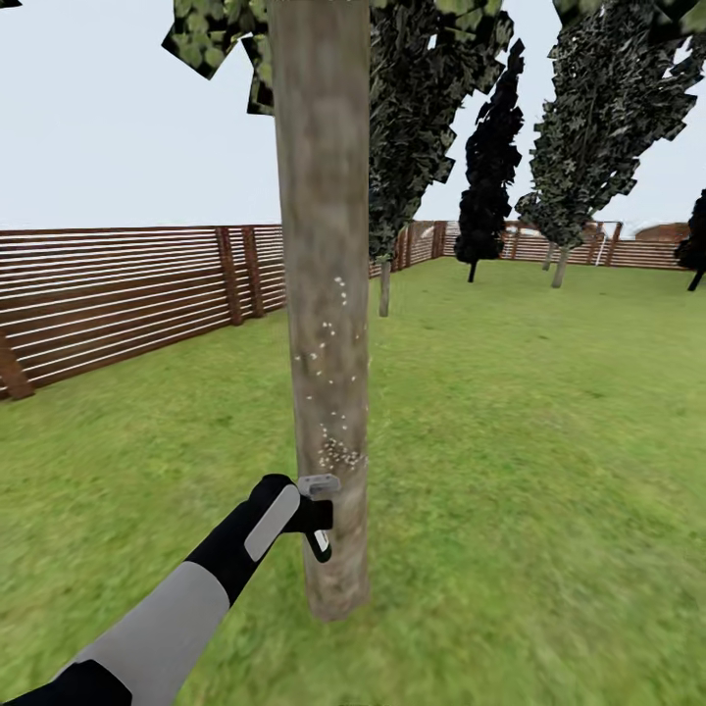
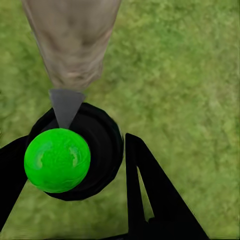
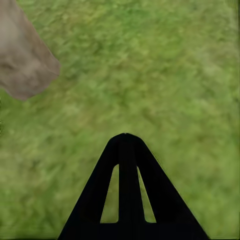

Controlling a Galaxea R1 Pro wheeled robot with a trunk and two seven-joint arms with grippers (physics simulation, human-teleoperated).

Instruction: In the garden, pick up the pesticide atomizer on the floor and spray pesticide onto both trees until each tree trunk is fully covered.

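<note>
Atomizer work at the trunk, head view: small black pistol-shaped pesticide atomizer (image 1: 316,515) with short grey nozzle, clamped in the black left gripper (image 1: 294,510) at the end of a grey-and-black arm stretched in from seven o'clock. Nozzle aimed at, and just beside, the thick mottled grey-brown tree trunk (image 1: 324,245) at twelve o'clock. Fine white pesticide specks (image 1: 338,453) dotted over the bark, densest directly above the nozzle, thinner higher up.

Seen from the left wrist: black fingers (image 2: 150,200) closed against both sides of the sprayer's round black body, a bright green ball on top, grey cone facing the trunk's foot.

Black right gripper (image 3: 125,150) held over green grass lawn (image 1: 539,441), fingers pressed together, nothing between them.

Brown slatted wooden fence (image 1: 118,294) at nine to ten o'clock; dark, near-black trees (image 1: 490,167) toward one o'clock.
</note>
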